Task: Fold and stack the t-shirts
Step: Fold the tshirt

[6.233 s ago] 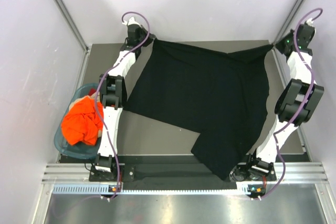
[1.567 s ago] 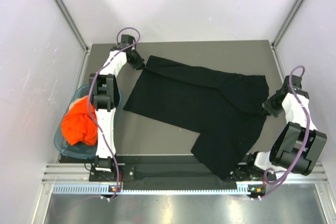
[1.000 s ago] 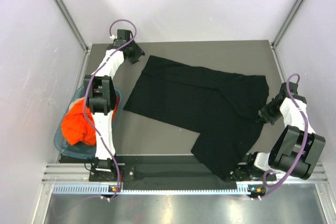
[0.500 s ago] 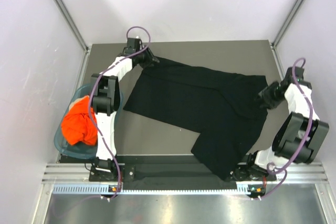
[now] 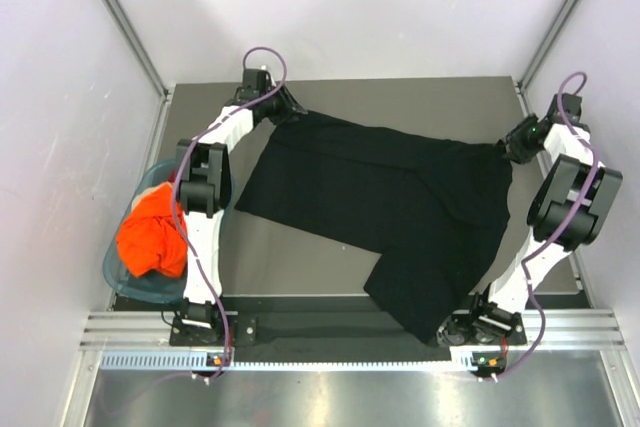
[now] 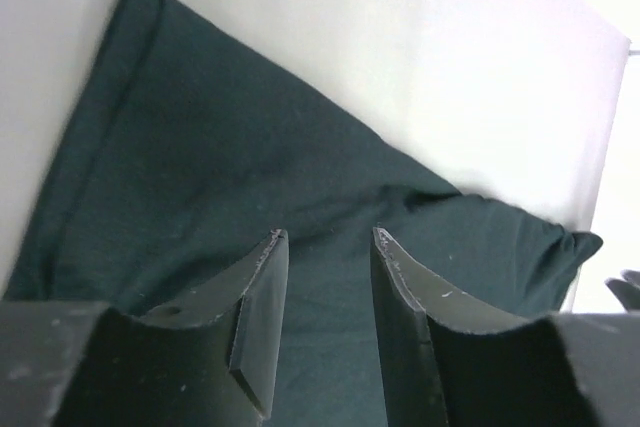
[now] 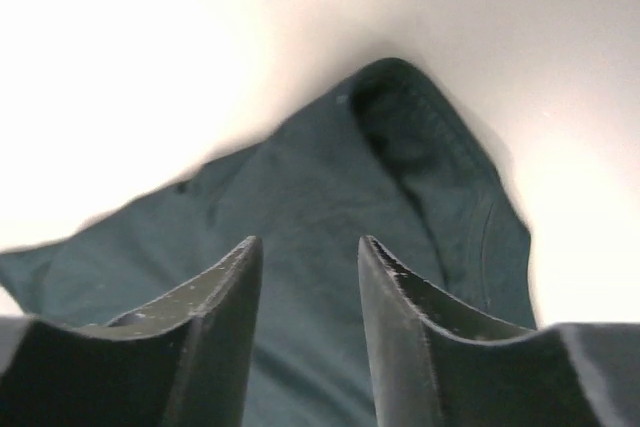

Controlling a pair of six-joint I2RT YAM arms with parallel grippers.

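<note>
A large black t-shirt (image 5: 390,197) lies spread on the dark table (image 5: 300,257), with a sleeve hanging over the near edge. My left gripper (image 5: 291,108) is low over the shirt's far left corner. Its jaws are open, and the left wrist view shows the dark cloth (image 6: 250,167) beyond the left gripper (image 6: 328,235). My right gripper (image 5: 506,148) is at the shirt's far right corner, also open. In the right wrist view a folded hem (image 7: 420,137) lies beyond the right gripper (image 7: 308,240). The orange t-shirt (image 5: 150,237) sits crumpled in the teal basket (image 5: 115,272).
The basket stands on the table at its left edge, beside the left arm's base. White walls close in the table on three sides, with slanted metal posts (image 5: 120,22) at the far corners. A metal rail (image 5: 350,332) runs along the near edge.
The shirt was held stretched at the far edge, then laid flat. In the last second the right gripper opened and moved to the far right corner; the left swung back onto the far left corner.
</note>
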